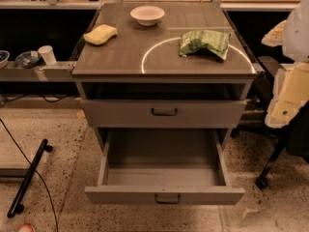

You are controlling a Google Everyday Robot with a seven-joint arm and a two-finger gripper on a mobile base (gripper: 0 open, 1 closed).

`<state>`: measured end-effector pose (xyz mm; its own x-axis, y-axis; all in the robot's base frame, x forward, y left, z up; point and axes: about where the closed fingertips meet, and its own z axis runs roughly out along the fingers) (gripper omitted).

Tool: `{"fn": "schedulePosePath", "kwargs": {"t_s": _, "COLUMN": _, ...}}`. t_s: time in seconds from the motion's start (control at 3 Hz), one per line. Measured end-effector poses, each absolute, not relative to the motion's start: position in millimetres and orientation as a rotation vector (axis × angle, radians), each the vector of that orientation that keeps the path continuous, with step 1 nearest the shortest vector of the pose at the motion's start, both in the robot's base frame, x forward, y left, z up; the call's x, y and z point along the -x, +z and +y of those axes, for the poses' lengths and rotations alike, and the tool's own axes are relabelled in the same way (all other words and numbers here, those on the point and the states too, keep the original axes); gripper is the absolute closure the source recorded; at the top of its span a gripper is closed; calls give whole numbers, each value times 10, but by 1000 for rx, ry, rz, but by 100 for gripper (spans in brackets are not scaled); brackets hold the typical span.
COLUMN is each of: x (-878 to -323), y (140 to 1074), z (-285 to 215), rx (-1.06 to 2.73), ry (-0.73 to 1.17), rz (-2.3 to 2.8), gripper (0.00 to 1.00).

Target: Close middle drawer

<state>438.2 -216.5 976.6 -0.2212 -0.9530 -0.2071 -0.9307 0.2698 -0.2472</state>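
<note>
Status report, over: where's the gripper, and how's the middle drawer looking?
Gripper at right edge, beside the cabinet. Middle drawer pulled far out, nothing inside, gripper not on it. Nothing seen blocking its way in.

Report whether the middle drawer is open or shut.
Open: the middle drawer is pulled far out, its empty inside visible. The tool is in view at the right edge.
</note>
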Motion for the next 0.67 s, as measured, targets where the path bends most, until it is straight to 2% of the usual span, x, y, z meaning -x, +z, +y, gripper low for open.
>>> {"fn": "schedulePosePath", "kwargs": {"t_s": 0.67, "x": -4415, "y": 9429, "z": -2193, "rx": 1685, "ry": -56, "rz": 2230, "gripper": 0}}
